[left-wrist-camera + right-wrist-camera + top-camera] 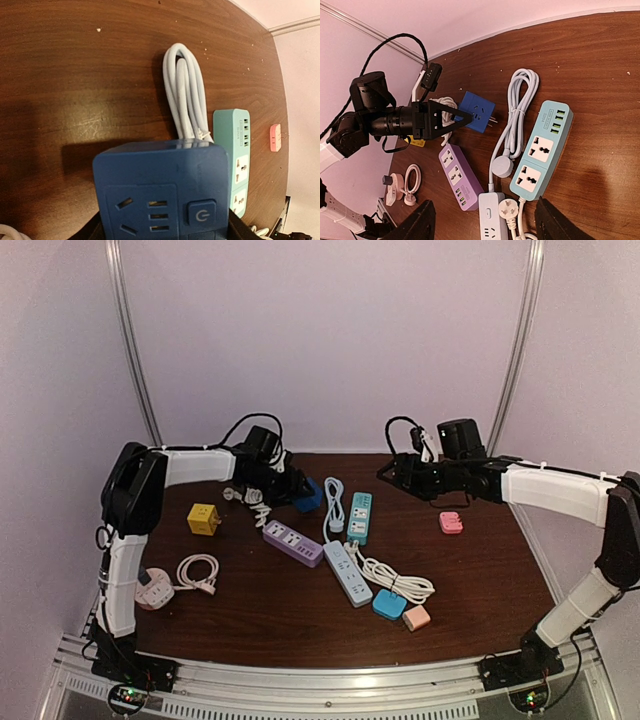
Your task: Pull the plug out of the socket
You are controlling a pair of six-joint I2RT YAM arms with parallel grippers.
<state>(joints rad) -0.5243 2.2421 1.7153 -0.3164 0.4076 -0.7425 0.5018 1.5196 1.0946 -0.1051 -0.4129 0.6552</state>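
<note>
Brown table (480, 580) — blue plug (477, 111), prongs (492, 120) toward teal strip (542, 150).

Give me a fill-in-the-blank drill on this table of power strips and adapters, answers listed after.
1. The left end effector grips the ___ cube-shaped plastic socket adapter.
2. The right end effector holds its jaws ___, with nothing between them.
3. The teal rectangular power strip lies beside a coiled ___ cable.
4. The small pink plastic adapter lies nearest the ___ end effector.
Missing words: blue; open; white; right.
</note>
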